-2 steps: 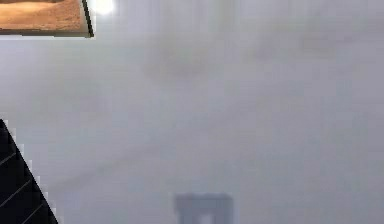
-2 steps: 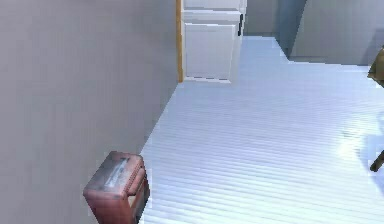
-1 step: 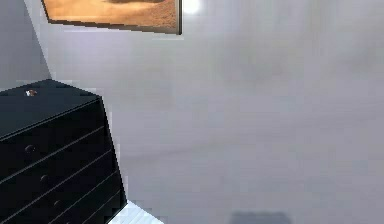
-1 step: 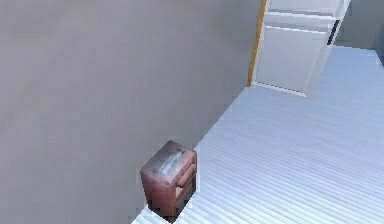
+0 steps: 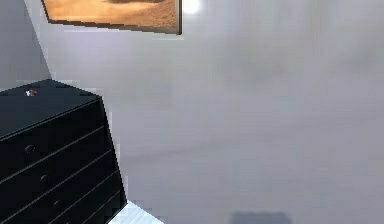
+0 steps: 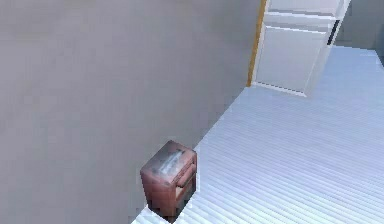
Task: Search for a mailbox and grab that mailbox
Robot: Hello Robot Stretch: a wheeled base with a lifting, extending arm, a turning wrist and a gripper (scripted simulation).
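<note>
As you read the forward view, note a plain grey wall (image 5: 260,120) close ahead, with the lower edge of a framed picture (image 5: 115,12) in orange-brown tones at the top left. Against that view's left stands a black chest of drawers (image 5: 50,150), its drawer fronts marked by thin pale lines. A small pale object (image 5: 31,92), too small to identify, lies on its top. A sliver of pale floor (image 5: 140,214) shows at the bottom beside the chest.

In the arm side view, you see a small reddish-brown box (image 6: 170,180) with a flat grey top, mailbox-like in shape. It stands upright on the white planked floor (image 6: 300,150) at the foot of the side wall (image 6: 90,90), low and just left of the middle. Well apart from it, at the upper right, a white panelled door (image 6: 295,45) sits in a wood-coloured frame (image 6: 259,40), with a dark fitting (image 6: 333,30) on its right edge. You cannot tell the state of the gripper from these views.
</note>
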